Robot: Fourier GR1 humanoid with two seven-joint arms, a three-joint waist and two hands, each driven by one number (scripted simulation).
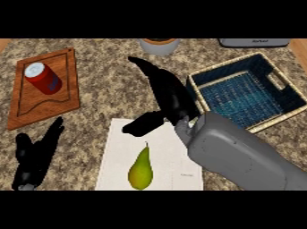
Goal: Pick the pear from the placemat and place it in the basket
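None of the task is done as far as the view shows: the pear [141, 168] lies on the white placemat [119, 147] at the near middle of the desk [106, 96], stem pointing far, untouched. The right hand [168, 96] hangs over the desk just beyond the placemat's far edge, fingers straight and stretched away, thumb spread to the left, holding nothing. The left hand [36, 154] rests open at the near left. Grasping, lifting and carrying to the blue-lined wicker basket [248, 91] at the far right are all left. Yellow-green and smooth, the pear is broad at its near end and tapers to a thin stem
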